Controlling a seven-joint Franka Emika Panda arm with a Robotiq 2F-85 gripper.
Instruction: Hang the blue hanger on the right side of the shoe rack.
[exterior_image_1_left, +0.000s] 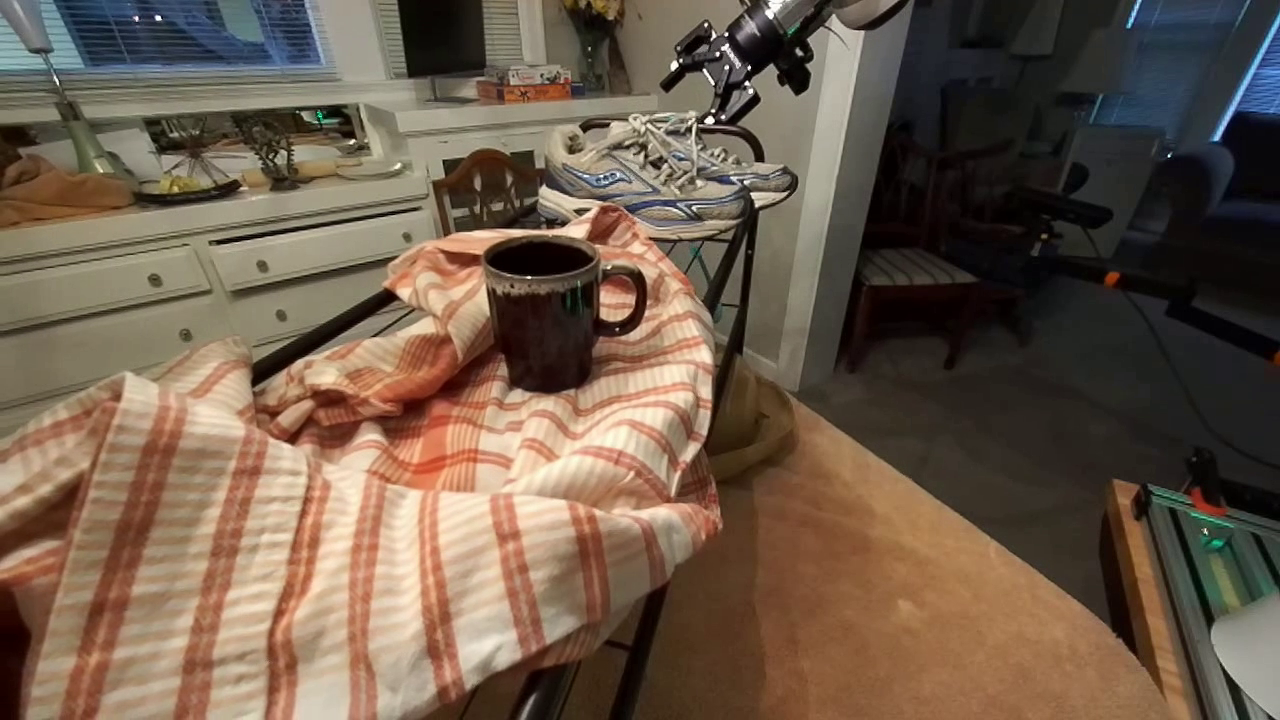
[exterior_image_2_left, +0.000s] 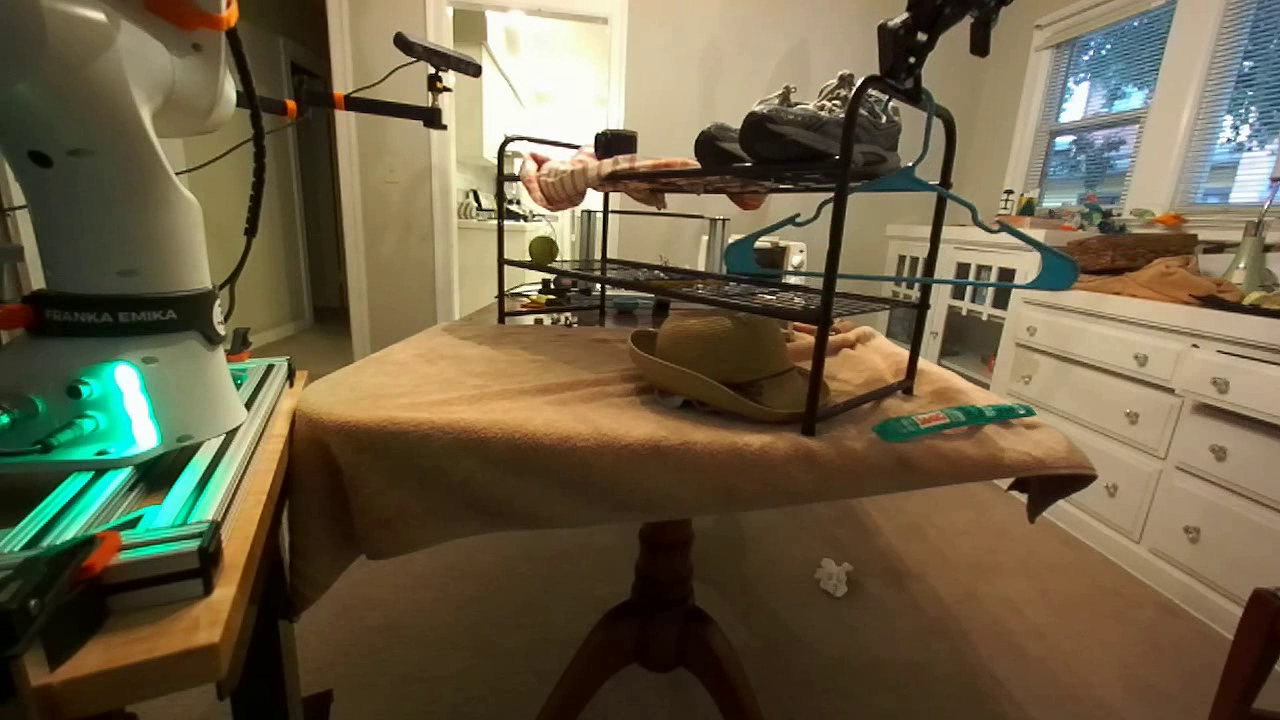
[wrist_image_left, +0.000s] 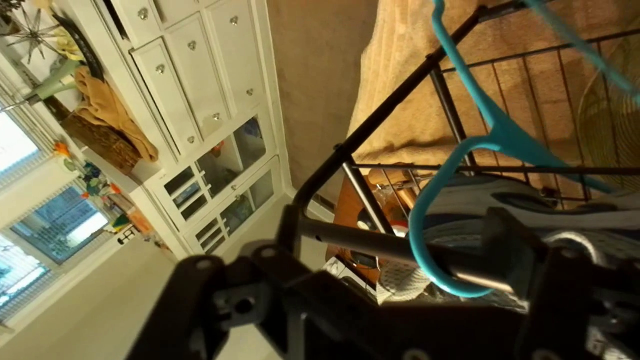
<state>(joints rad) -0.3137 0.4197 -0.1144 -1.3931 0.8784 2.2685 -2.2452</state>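
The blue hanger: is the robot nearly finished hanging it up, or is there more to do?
Looks done: the blue hanger hangs at the end of the shoe rack, its hook apparently over the top bar.

In progress: the release, it seems; the hand stands open around the hook in the wrist view.

Left: probably just moving the hand clear, as it is right by the bar.

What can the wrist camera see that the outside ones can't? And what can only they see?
Only the wrist view clearly shows the curled hook tip. Only the exterior views show the dark mug, plus, in an exterior view, the green packet. Both kinds share the blue hanger, the shoe rack, the shoes and the white drawers.
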